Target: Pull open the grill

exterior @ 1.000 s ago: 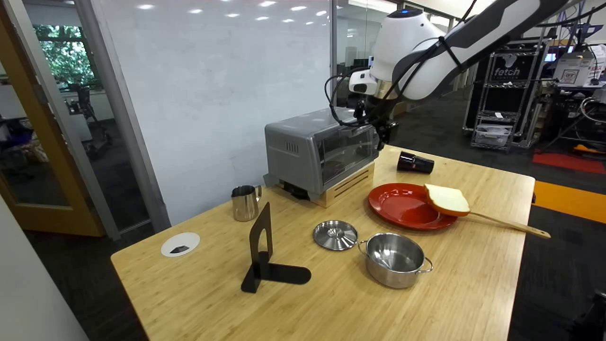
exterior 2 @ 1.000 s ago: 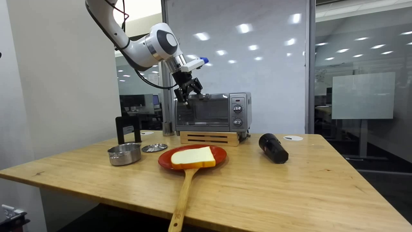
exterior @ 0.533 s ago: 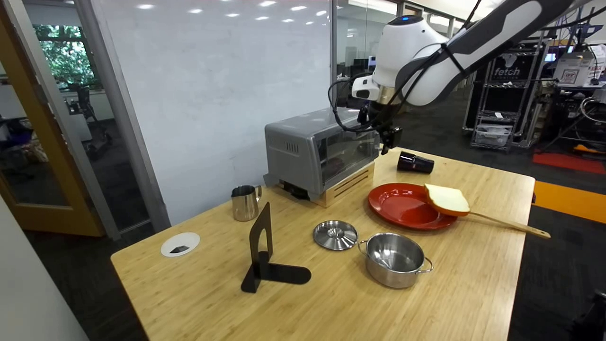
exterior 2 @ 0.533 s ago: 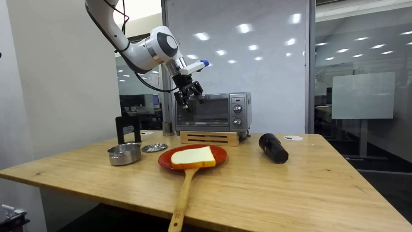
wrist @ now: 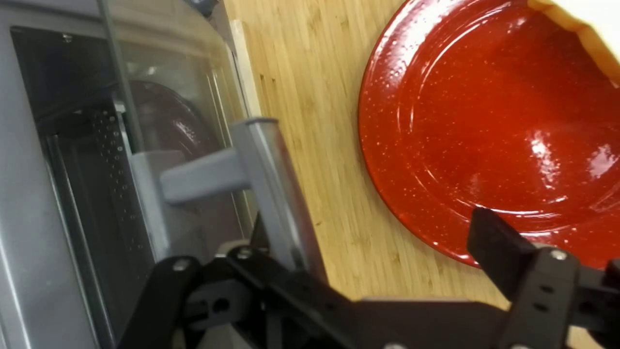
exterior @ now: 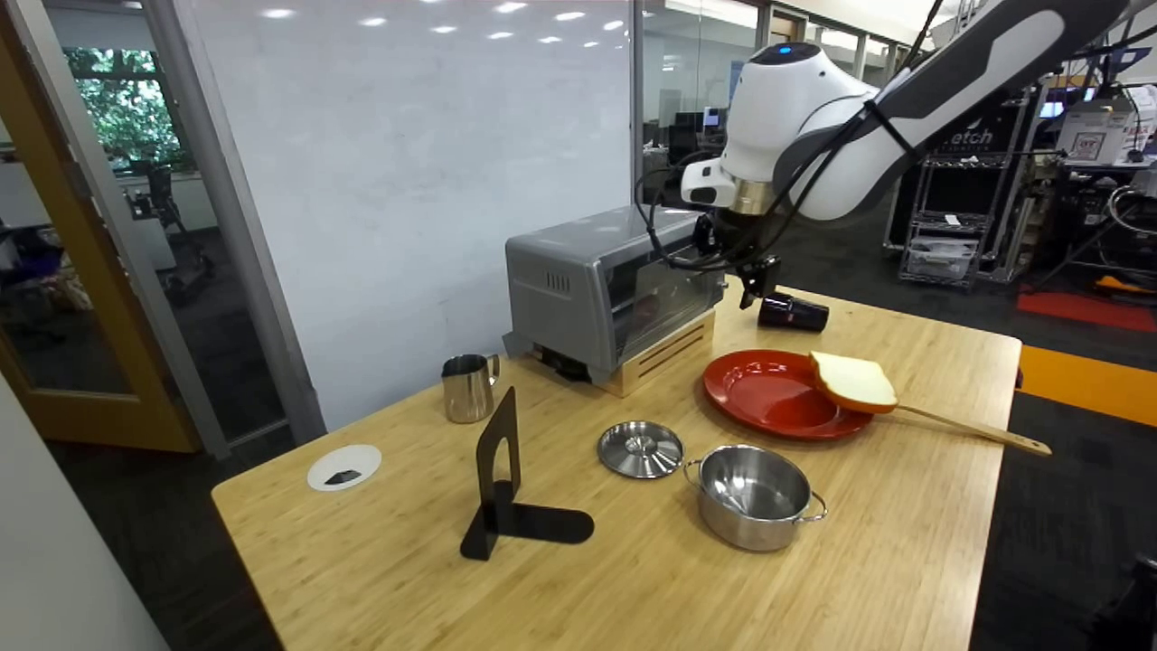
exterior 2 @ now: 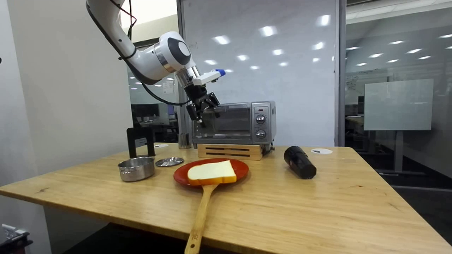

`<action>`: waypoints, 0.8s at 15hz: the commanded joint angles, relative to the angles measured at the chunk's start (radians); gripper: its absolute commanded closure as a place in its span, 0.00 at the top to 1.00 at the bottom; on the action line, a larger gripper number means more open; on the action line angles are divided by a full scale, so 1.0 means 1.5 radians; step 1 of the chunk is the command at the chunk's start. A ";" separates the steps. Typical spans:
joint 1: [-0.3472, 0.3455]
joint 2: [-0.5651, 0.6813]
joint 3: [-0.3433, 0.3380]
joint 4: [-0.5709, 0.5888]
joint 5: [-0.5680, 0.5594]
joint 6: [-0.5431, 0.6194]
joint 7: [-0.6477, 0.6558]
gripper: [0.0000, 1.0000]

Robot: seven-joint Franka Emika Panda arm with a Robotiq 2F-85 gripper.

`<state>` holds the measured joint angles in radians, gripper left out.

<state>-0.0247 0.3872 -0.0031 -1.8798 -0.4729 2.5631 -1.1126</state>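
- My gripper [wrist: 378, 237] stands spread, clamping nothing; one finger [wrist: 260, 232] lies door-side of the handle [wrist: 278, 194], presumably to hook it outward.
- Just beyond that finger, the grill [exterior: 583, 289] stands with its door [wrist: 164, 53] ajar.
- Wrist view exposes that gap; knobs [exterior 2: 260, 119], well apart from me, appear only in an exterior view.

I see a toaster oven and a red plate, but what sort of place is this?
Probably an office or robotics lab rather than a home kitchen: a robot arm hangs over the table, with what looks like a big whiteboard behind it and a glass partition alongside.
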 commanded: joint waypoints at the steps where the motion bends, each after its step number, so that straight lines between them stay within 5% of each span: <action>1: 0.009 -0.045 -0.003 -0.074 -0.019 0.031 0.017 1.00; 12: 0.014 -0.125 -0.001 -0.175 -0.014 0.054 0.015 1.00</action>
<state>-0.0033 0.2445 -0.0024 -2.0859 -0.4755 2.6180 -1.1073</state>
